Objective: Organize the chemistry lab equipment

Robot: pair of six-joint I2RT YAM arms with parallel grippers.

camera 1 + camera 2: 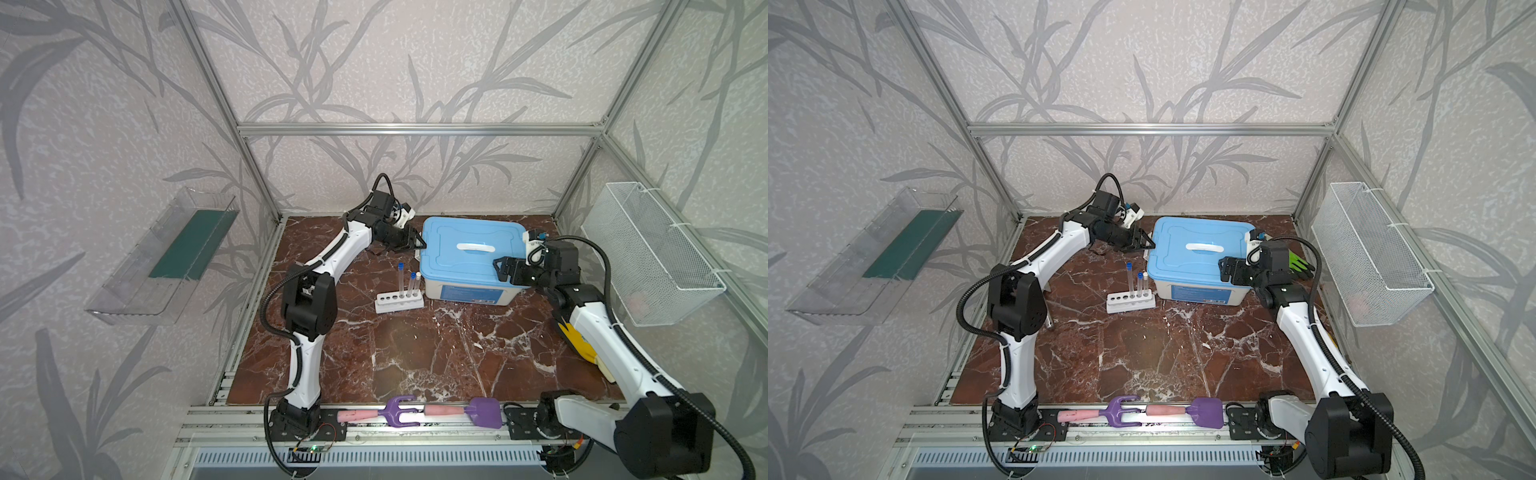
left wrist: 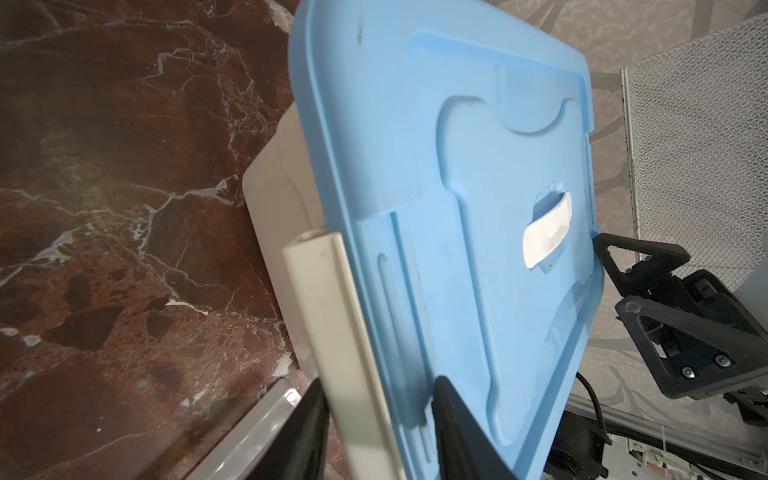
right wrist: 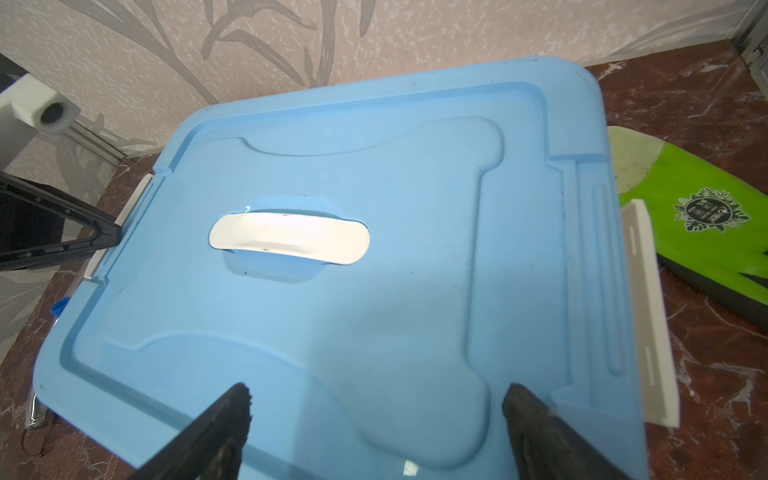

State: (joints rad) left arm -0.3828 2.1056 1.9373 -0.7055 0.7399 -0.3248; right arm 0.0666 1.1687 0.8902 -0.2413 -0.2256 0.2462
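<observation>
- left gripper [image 1: 420,244] is at the 9 o'clock edge of the blue lid [image 1: 453,232]. Jaws are part-open, straddling the white latch [image 2: 320,291] and the lid rim. One finger is over the lid top, the other just beside the latch. Can't tell if it's clamped.
- right gripper [image 3: 376,392] hovers over the lid's 4 o'clock corner, jaws wide apart, holding nothing.
- lid sits on the white box [image 1: 469,291], at 12 o'clock on the table [image 1: 415,353].
- white rack [image 1: 399,302] is just beside the box, at its 8 o'clock. The blue-capped test tubes [image 1: 401,280] stand upright in the holes at the box end.
- green glove [image 3: 706,216] lies at the box's 3 o'clock.
- purple fork [image 1: 399,411] and spade [image 1: 484,411] lie at 6 o'clock on the front rail.
</observation>
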